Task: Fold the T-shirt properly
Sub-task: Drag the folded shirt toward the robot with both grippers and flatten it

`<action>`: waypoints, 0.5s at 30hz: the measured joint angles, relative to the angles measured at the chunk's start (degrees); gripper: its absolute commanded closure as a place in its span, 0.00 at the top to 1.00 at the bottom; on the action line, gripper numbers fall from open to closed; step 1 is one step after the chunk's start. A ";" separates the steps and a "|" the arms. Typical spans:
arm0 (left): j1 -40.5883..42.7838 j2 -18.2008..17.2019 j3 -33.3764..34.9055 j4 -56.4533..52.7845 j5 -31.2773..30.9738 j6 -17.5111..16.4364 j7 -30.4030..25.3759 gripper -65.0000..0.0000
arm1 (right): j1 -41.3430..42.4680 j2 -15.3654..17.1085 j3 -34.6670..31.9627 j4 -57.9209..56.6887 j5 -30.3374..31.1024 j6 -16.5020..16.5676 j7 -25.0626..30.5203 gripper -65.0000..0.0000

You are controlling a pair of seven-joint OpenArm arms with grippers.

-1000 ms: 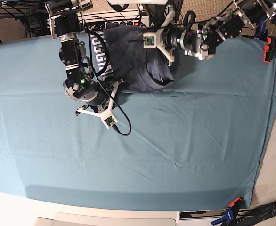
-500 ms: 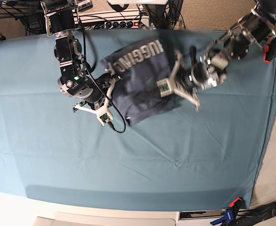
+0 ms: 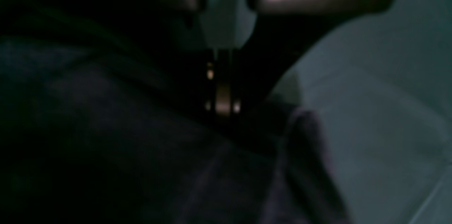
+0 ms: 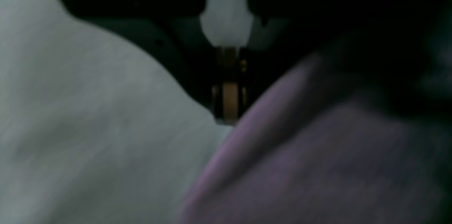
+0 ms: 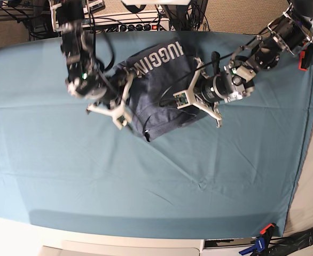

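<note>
The T-shirt (image 5: 164,85) is a dark slate bundle lying on the teal table cloth (image 5: 146,176) near the far middle, white lettering (image 5: 159,56) along its far edge. My right gripper (image 5: 128,109) sits at the shirt's left edge. In the right wrist view its fingertips (image 4: 229,109) are pressed together at the hem of the T-shirt (image 4: 317,167). My left gripper (image 5: 187,105) is at the shirt's right side; its fingertips (image 3: 222,105) are closed in the dark fabric of the T-shirt (image 3: 106,139). Both wrist views are blurred.
Cables and a power strip (image 5: 138,24) run behind the far table edge. An orange clamp (image 5: 304,56) holds the cloth at the far right, a blue clamp (image 5: 260,241) at the near right corner. The cloth's right edge (image 5: 300,154) drops off beside a white surface.
Both arms have brought the shirt from the far edge towards the table's middle. It has turned, now lies flatter, and the lettering faces up along its far edge.
</note>
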 measured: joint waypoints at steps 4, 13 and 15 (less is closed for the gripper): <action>-0.15 0.24 0.02 -0.85 -1.77 -0.04 -1.62 0.00 | -2.95 -0.02 -0.13 2.78 -3.10 0.66 1.49 0.00; -0.20 0.15 0.02 -0.96 -2.49 -1.49 -1.51 0.00 | -2.78 0.02 -0.22 2.71 -5.64 0.63 2.73 0.00; -0.20 0.17 0.02 -0.96 -2.49 -1.49 -1.53 0.00 | -2.80 0.02 -0.22 2.71 -6.34 0.66 3.19 0.00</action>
